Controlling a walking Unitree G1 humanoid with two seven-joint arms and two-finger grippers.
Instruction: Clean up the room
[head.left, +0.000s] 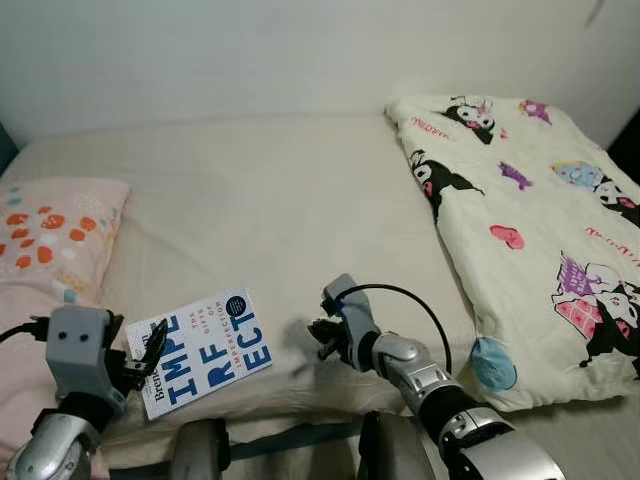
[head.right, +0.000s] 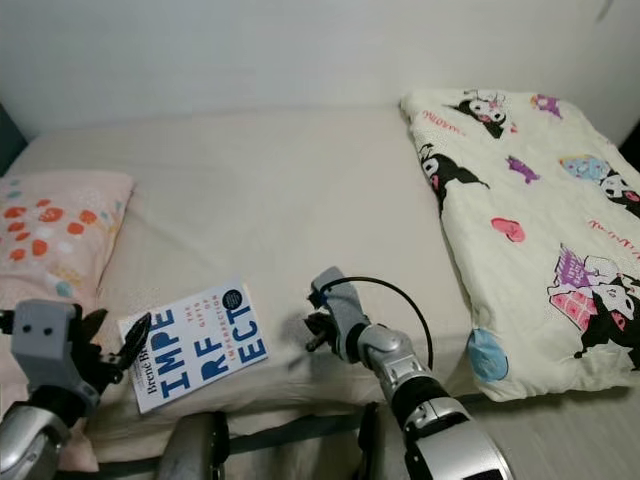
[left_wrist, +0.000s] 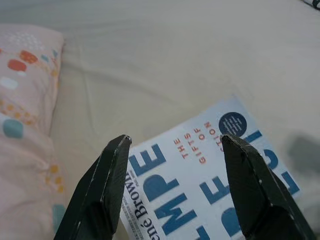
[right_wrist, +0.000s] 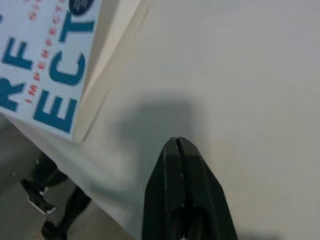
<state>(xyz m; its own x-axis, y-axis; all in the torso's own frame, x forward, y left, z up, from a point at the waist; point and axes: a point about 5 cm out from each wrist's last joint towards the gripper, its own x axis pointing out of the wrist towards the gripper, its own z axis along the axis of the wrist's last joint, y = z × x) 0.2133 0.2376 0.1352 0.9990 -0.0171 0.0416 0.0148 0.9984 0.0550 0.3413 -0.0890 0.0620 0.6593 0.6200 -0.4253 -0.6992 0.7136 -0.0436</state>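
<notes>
A white paperback book with large blue letters on its cover lies flat on the cream bed, near the mattress edge closest to the robot, and serves as the landmark here. Just to the left of the book, the left gripper hovers with its two black fingers spread wide apart, the tips framing the book's spine-side corner without touching it. To the right of the book, a little apart from it, the right gripper hangs above the bare sheet with its fingers pressed together, holding nothing. Left of the book and further back, a pink pillow with orange and teal spots lies along the bed's left side. Well to the right of the book, a folded cartoon-print blanket covers the bed's right part
</notes>
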